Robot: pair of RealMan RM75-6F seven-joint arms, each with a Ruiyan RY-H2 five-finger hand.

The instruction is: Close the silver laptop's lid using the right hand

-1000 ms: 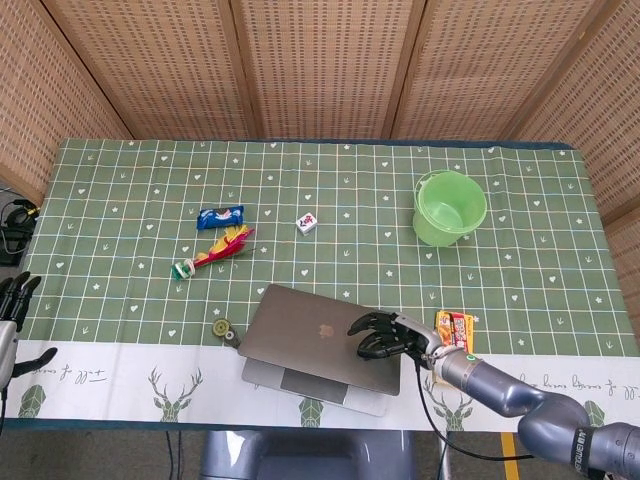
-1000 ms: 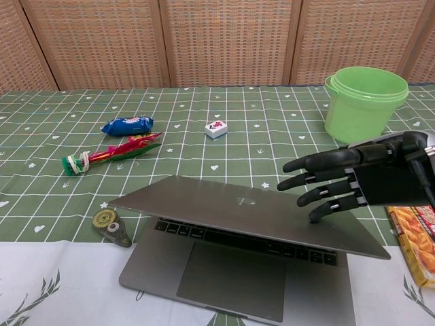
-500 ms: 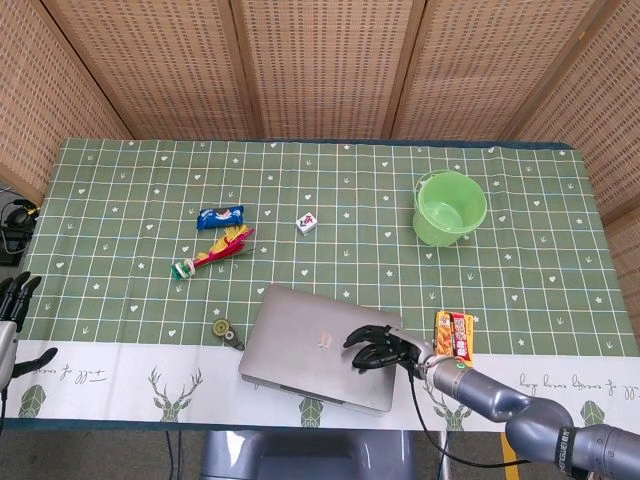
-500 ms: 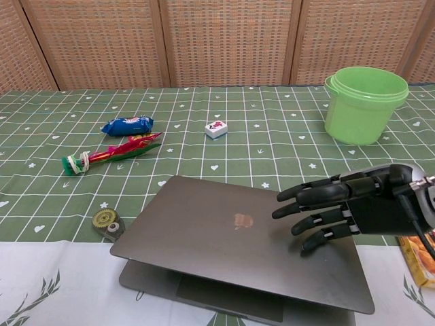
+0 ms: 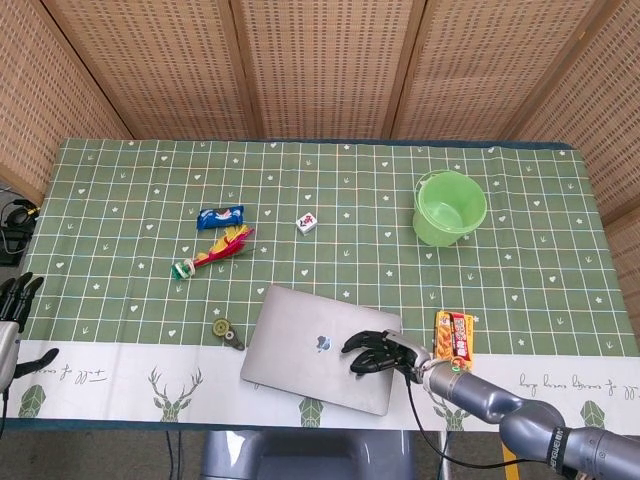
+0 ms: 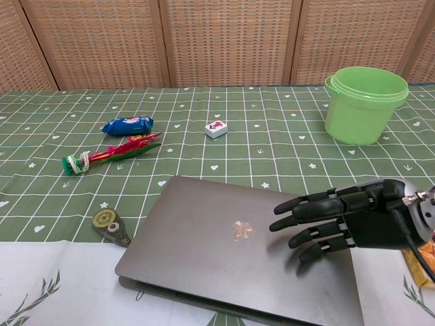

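Observation:
The silver laptop [image 5: 318, 347] [image 6: 224, 255] lies near the table's front edge with its lid almost shut, still slightly raised off its base. My right hand [image 5: 384, 352] [image 6: 340, 217] rests on the right part of the lid, palm down, fingers spread and holding nothing. My left hand [image 5: 14, 300] hangs at the far left edge of the head view, off the table, fingers apart and empty; the chest view does not show it.
A green bucket [image 5: 450, 208] [image 6: 364, 103] stands at the back right. A snack packet [image 5: 455, 335] lies right of the laptop. A tape roll [image 6: 111, 226], a red feathered toy [image 6: 109, 154], a blue wrapper [image 6: 127, 125] and a small tile [image 6: 216, 129] lie to the left and behind.
My right hand pressed the lid down from half open to almost shut, moving forward and lower with it. The left hand stayed still.

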